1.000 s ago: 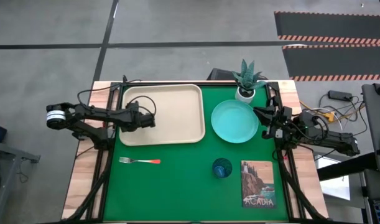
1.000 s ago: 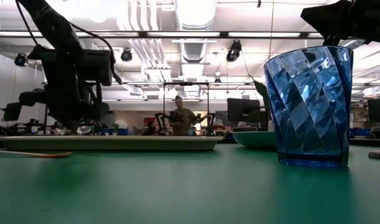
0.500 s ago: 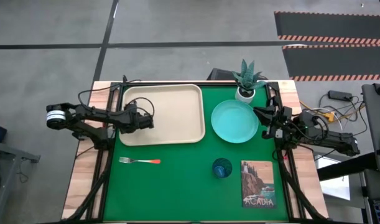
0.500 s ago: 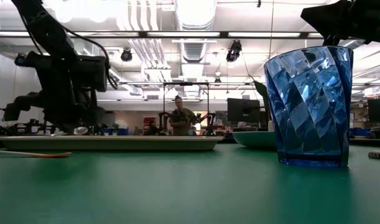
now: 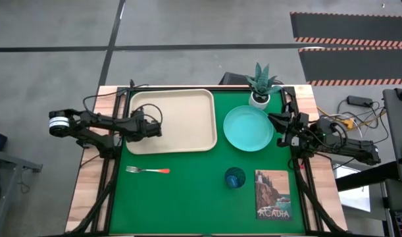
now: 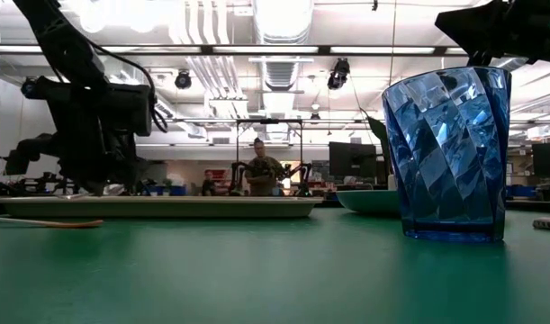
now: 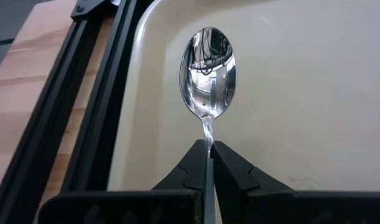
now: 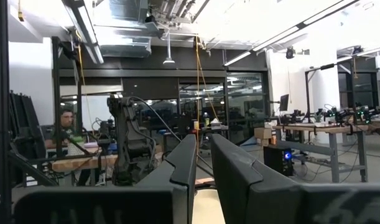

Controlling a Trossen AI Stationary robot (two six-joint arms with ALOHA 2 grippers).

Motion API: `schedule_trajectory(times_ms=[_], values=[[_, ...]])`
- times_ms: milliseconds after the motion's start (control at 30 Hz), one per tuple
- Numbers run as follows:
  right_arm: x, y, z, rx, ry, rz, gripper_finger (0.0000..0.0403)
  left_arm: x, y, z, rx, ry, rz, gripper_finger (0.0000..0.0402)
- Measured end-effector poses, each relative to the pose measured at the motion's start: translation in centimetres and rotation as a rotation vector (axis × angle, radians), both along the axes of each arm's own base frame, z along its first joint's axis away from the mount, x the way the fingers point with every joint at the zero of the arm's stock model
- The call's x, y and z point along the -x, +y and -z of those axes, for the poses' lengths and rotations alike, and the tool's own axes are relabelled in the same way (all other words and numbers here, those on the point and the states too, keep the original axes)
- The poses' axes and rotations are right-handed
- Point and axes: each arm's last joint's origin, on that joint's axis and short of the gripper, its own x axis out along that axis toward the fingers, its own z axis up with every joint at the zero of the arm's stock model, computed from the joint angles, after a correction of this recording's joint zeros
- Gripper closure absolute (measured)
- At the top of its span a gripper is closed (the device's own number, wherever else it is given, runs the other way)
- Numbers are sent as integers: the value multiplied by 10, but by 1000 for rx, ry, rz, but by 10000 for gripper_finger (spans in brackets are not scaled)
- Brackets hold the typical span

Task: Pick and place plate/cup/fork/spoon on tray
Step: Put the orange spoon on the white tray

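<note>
spoon point(image 7: 208, 71): pinched by the neck in the left gripper point(image 7: 209, 163), bowl pointing forward and clear of the fingers, hanging over the left part of the tray; orange-red handle end not visible.
left gripper point(image 5: 150, 125): jaws narrowed hard onto the spoon's stem; sits over the tray's left edge region in the high view.
tray point(image 5: 187, 122): far-left of the green mat, nothing lying on its floor in the high view; rim and rounded corner visible just beside the spoon bowl in the left wrist view.
step in hand: my read is spoon placement, with release not yet made.
how to do it well: lower until the bowl is touching or just above the tray floor, keep it inboard of the rim so it does not perch on the slope, then part the jaws and lift straight up so the stem is not dragged.
risk: thin stem in a tight pinch may stick to one finger or roll on release.
fork point(image 5: 147, 170): on the mat near-left, just in front of the tray, apart from it.
plate point(image 5: 248, 128): on the mat right of the tray, not on it.
cup point(image 5: 234, 178): upright on the mat, nearer than the plate, beside the Acadia card point(image 5: 273, 194).
right gripper point(image 5: 279, 129): parked at the plate's right edge, jaws nearly closed, a slim gap, holding nothing.
progress: early, three items left after the spoon.
</note>
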Motion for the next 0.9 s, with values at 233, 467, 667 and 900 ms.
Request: schedule_trajectory(times_ms=[233,467,667,900], values=[[0,0,0,0,0,0,360,6,-1,5,-2,25,0,402],[0,0,0,0,0,0,360,10,-2,8,-23,49,-1,402],[0,0,0,1,0,0,360,9,-1,8,-50,64,16,402],[0,0,0,1,0,0,360,2,1,7,-80,-5,25,402]])
